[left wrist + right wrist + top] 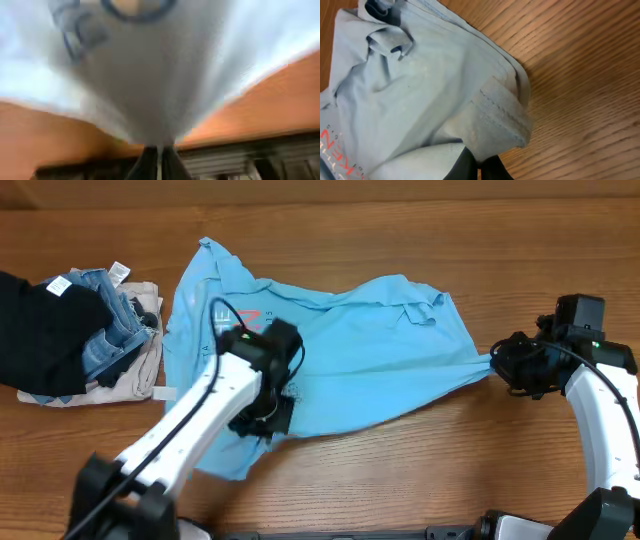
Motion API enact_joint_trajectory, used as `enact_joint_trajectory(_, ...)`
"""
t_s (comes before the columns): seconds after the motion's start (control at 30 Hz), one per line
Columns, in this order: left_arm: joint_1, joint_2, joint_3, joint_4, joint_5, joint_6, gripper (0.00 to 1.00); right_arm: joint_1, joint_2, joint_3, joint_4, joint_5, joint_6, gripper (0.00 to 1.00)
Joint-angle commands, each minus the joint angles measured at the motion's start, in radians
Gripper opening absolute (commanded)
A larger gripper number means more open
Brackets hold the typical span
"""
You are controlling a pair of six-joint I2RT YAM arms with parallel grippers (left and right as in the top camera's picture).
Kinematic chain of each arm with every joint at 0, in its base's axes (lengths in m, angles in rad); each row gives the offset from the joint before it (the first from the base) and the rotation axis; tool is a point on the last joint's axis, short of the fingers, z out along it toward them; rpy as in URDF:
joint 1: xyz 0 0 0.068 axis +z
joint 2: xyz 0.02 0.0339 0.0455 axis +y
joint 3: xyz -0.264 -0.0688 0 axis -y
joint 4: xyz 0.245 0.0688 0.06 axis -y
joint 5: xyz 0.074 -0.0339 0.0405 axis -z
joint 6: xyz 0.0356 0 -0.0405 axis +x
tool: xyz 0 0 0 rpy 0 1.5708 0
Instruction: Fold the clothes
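**While both grippers pinch it, a blue T-shirt (350, 340) lies stretched over the bench (400, 470)**

Seen from overhead, the T-shirt is soft light-blue cotton, rumpled into shallow folds and spread across the middle of the wood-grain bench. Its right end is drawn into a narrow, taut point at the right gripper (500, 363). The left gripper (262, 418) holds the cloth above the bench near the shirt's front-left edge. A pile of clothes (90, 340), black cloth over denim and beige, lies just beside the shirt's left edge.

Though the left wrist view is badly blurred, pale cloth (150, 75) fills most of it and funnels down to the left gripper (159, 162), whose dark fingers are pressed together on the fabric. Orange-brown bench (50, 135) shows on either side.

Where the right wrist view looks down, the shirt (420, 100) shows a matte knit surface and a thick stitched hem folded over itself. The right gripper (477, 167) is closed on that hem, its fingers nearly touching. Red letters (335, 150) show at the lower left, and fine-grained bench (580, 75) fills the right side.
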Motion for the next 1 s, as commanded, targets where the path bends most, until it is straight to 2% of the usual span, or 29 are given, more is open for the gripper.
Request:
enact_joint_trajectory(0.0, 0.004, -0.098, 0.125, -0.14, 0.041, -0.004, 0.04, 0.002, -0.008, 0.016, 0.005, 0.002, -0.006, 0.04)
enact_joint_trajectory(0.27, 0.004, -0.131, 0.126, -0.203, 0.004, 0.041, 0.04, 0.002, -0.008, 0.016, 0.006, 0.002, -0.006, 0.04)
enact_joint_trajectory(0.4, 0.005, -0.128, 0.126, -0.183, -0.108, 0.105, 0.08, 0.002, -0.008, 0.016, 0.007, 0.001, -0.006, 0.04)
enact_joint_trajectory(0.47, 0.005, -0.117, 0.126, -0.14, -0.109, 0.175, 0.27, 0.002, -0.008, 0.016, 0.007, 0.002, -0.006, 0.04)
enact_joint_trajectory(0.53, 0.005, -0.1, 0.125, -0.088, -0.101, 0.186, 0.4, 0.002, -0.008, 0.016, 0.006, 0.001, -0.006, 0.04)
enact_joint_trajectory(0.57, 0.005, -0.086, 0.125, -0.066, -0.076, 0.193, 0.5, 0.002, -0.008, 0.016, 0.006, 0.001, -0.006, 0.04)
enact_joint_trajectory(0.6, 0.005, -0.077, 0.125, -0.056, -0.06, 0.199, 0.53, 0.002, -0.008, 0.016, 0.006, 0.001, -0.006, 0.04)
enact_joint_trajectory(0.63, 0.003, -0.065, 0.125, -0.046, -0.032, 0.21, 0.54, 0.002, -0.008, 0.016, 0.006, 0.001, -0.006, 0.04)
enact_joint_trajectory(0.67, -0.003, -0.049, 0.125, -0.035, 0.016, 0.232, 0.5, 0.002, -0.008, 0.016, 0.006, 0.001, -0.006, 0.04)
enact_joint_trajectory(0.7, -0.015, -0.038, 0.125, -0.033, 0.048, 0.254, 0.41, 0.002, -0.008, 0.016, 0.006, 0.001, -0.006, 0.05)
enact_joint_trajectory(0.77, -0.051, -0.026, 0.124, -0.033, 0.056, 0.277, 0.33, 0.002, -0.008, 0.016, 0.006, 0.002, -0.006, 0.05)
enact_joint_trajectory(0.87, -0.207, -0.024, 0.11, 0.014, 0.02, 0.317, 0.32, 0.002, -0.008, 0.016, 0.006, 0.002, -0.006, 0.05)
enact_joint_trajectory(0.97, -0.312, -0.008, 0.06, 0.076, -0.031, 0.273, 0.29, 0.002, -0.008, 0.016, 0.007, 0.002, -0.006, 0.05)
